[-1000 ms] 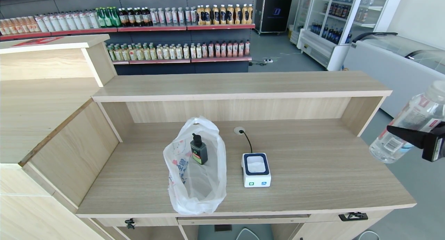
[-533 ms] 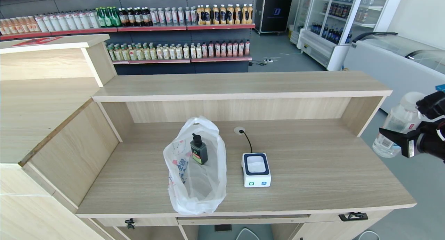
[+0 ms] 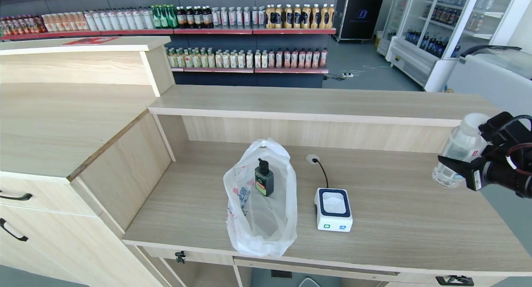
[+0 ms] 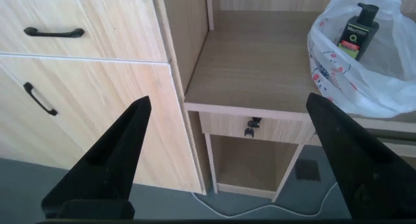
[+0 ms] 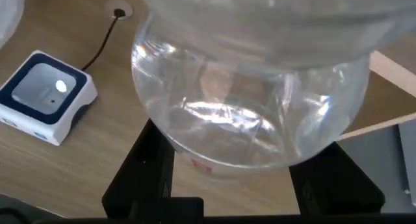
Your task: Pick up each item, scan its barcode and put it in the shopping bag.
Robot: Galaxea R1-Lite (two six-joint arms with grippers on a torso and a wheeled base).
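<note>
Clear bottle [image 3: 455, 158], white bag [image 3: 239, 204] w/ red-blue print, white-navy scanner [image 3: 333, 210].

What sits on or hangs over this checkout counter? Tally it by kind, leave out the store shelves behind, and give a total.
Shopping bag: 1
Dark pump bottle, standing inside the bag: 1
Barcode scanner: 1
Clear water bottle, held in the air: 1
Total: 4

Water bottle [image 3: 464, 134] partly behind right hand [image 3: 459, 153]
</note>
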